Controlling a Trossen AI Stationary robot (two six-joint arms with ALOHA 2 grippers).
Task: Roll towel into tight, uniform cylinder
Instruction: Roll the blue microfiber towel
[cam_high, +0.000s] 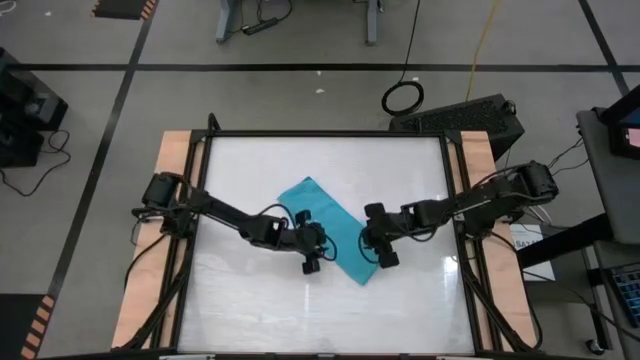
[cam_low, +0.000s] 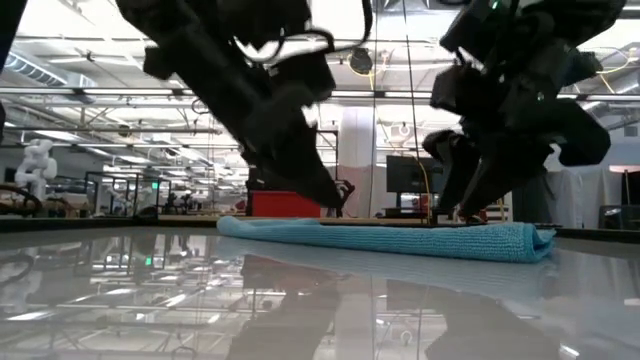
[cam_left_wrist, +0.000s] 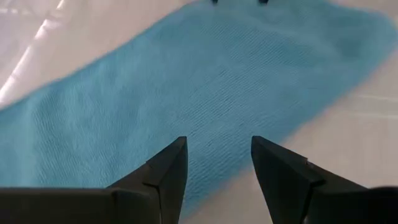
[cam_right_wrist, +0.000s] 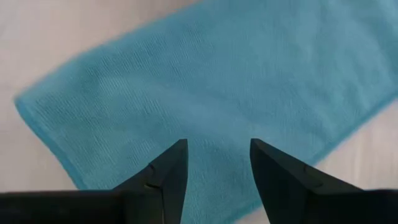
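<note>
The turquoise towel (cam_high: 325, 208) lies flat on the white tabletop as a long folded strip, running slantwise from the far middle toward the near right. In the low view the towel (cam_low: 400, 238) is a low flat band. My left gripper (cam_high: 313, 252) is open at the strip's left long edge, near its near half; its wrist view shows the towel (cam_left_wrist: 205, 81) beyond the spread fingers (cam_left_wrist: 217, 146). My right gripper (cam_high: 380, 247) is open at the right long edge, over the towel (cam_right_wrist: 217, 74). Both point slanting down, just above the cloth (cam_low: 335, 205).
A black frame (cam_high: 320, 134) borders the white tabletop, with wooden strips (cam_high: 175, 200) along its left and right sides. A dark keyboard-like unit (cam_high: 460, 112) sits beyond the far right corner. Bare tabletop (cam_high: 250, 300) lies near and to the left of the towel.
</note>
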